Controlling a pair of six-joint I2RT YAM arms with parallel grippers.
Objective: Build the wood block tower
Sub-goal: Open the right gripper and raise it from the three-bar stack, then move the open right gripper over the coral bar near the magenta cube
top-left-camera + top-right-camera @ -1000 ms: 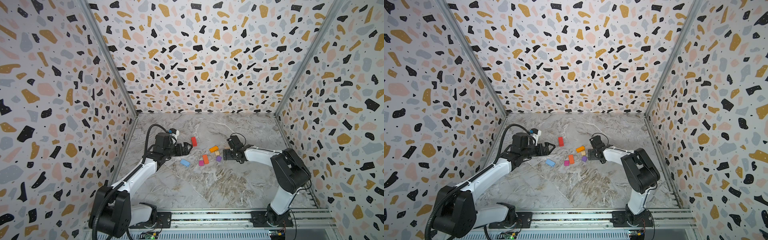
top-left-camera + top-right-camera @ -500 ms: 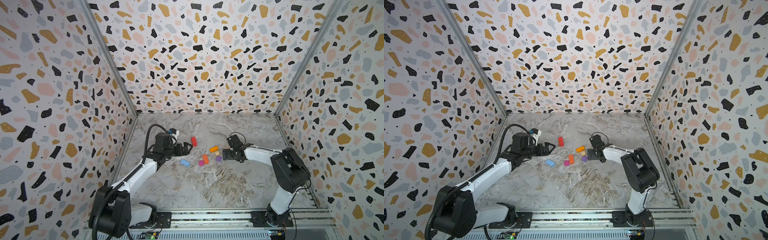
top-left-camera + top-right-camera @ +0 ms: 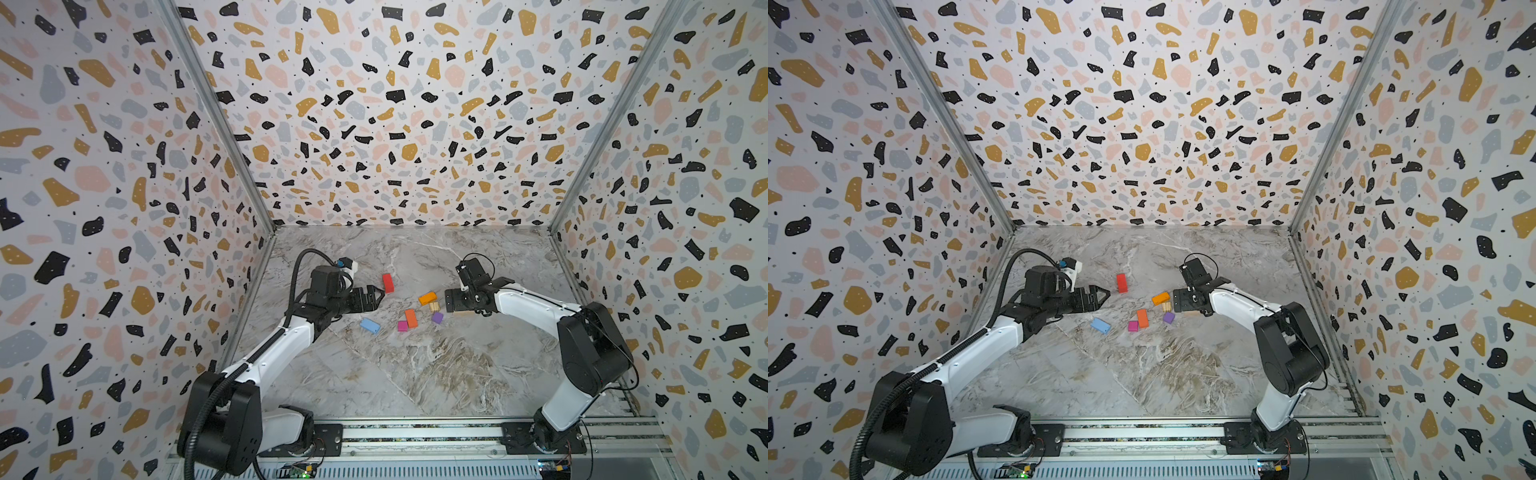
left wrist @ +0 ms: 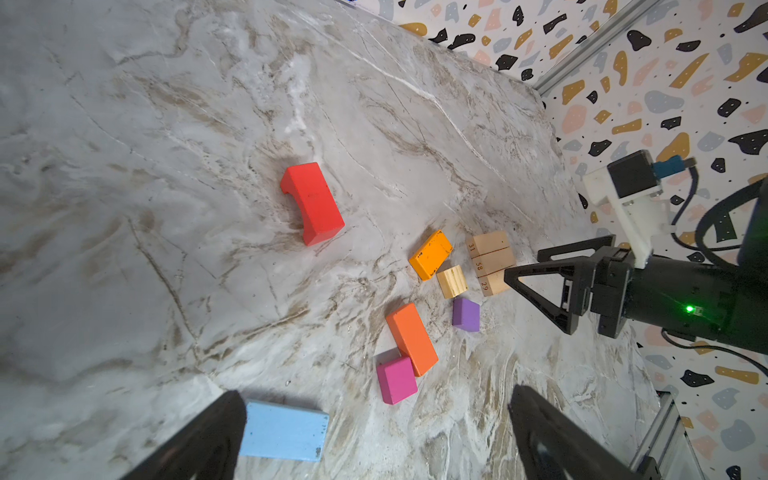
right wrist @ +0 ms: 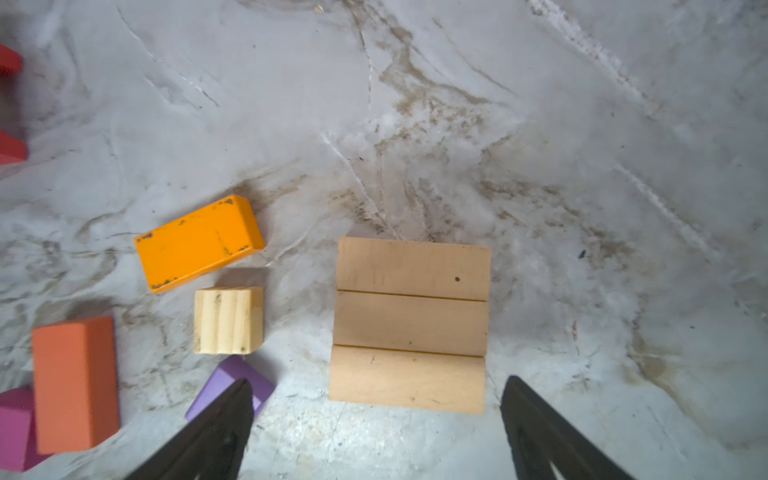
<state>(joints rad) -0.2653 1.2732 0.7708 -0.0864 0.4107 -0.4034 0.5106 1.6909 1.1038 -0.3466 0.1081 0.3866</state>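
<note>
Three tan bars (image 5: pixel 411 324) lie flat side by side, with nothing on them. My right gripper (image 5: pixel 378 382) hangs open just over their near edge, a finger off each end; both top views show it (image 3: pixel 451 301) there. Loose wood blocks lie to the left of the bars: a tan cube (image 5: pixel 228 320), a yellow-orange block (image 5: pixel 199 243), a purple cube (image 4: pixel 465 313), an orange block (image 4: pixel 411 338), a magenta block (image 4: pixel 395 378), a light blue block (image 4: pixel 284 430) and a red arch block (image 4: pixel 311 201). My left gripper (image 3: pixel 376 297) is open and empty, its tips by the red block (image 3: pixel 387 283).
The marble floor (image 3: pixel 395 374) is walled by speckled panels at the left, back and right. The blocks cluster mid-floor between my two arms. A metal rail (image 3: pixel 415 432) carrying both arm bases runs along the front edge.
My right gripper has shifted slightly over the tan bars and stays open. The left arm and the loose blocks have not moved.
</note>
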